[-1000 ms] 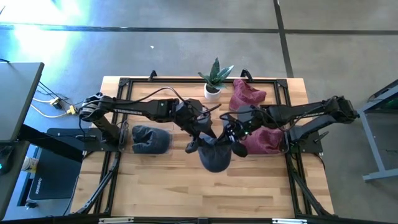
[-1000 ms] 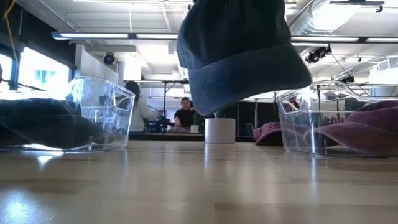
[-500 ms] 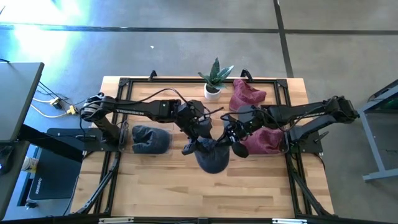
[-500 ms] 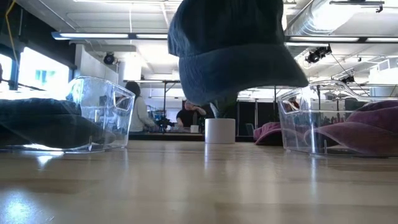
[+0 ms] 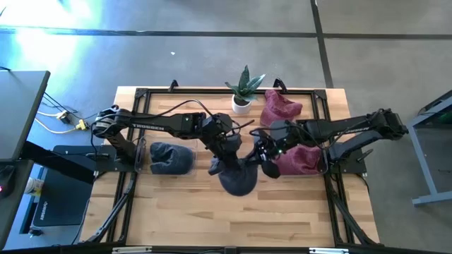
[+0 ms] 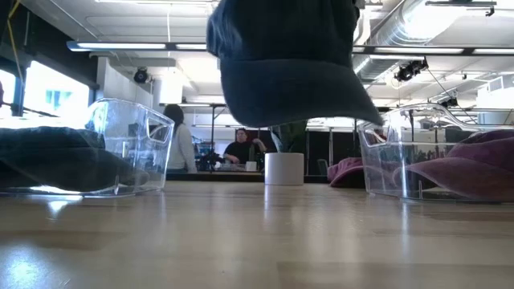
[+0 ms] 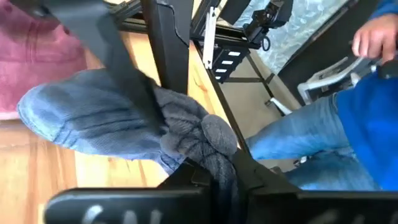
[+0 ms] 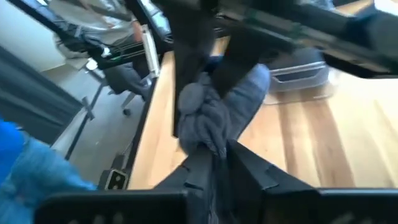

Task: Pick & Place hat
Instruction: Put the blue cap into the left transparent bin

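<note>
Mid-table, seen from above: my left gripper (image 5: 227,161) and my right gripper (image 5: 263,156) meet over the dark blue hat (image 5: 238,181), which hangs clear of the wooden table (image 5: 183,219) between the clear bin holding another dark hat (image 5: 169,156) and the bin of maroon hats (image 5: 300,159); a potted plant (image 5: 243,90) stands behind. From table height, the blue hat (image 6: 285,68) floats above the boards, brim tilted down toward one side, with the left-hand bin (image 6: 120,152) and a person (image 6: 241,148) seated far behind it. My left wrist camera shows my fingers (image 7: 245,177) pinched tight on a bunched fold of the hat's cloth (image 7: 205,137), a person in blue beyond the table edge. My right wrist camera shows my other jaws narrow around a twist of the same fabric (image 8: 208,118); whether they truly grip it I cannot tell. The risk, as I judge it: both pairs of jaws share one small wad of cloth, so if my right lets go late while my left pulls toward the bin, the fabric could stretch or slip free, and the hat would drop onto the boards short of its bin. A thin pinch on soft cloth may also creep loose in transit.
</note>
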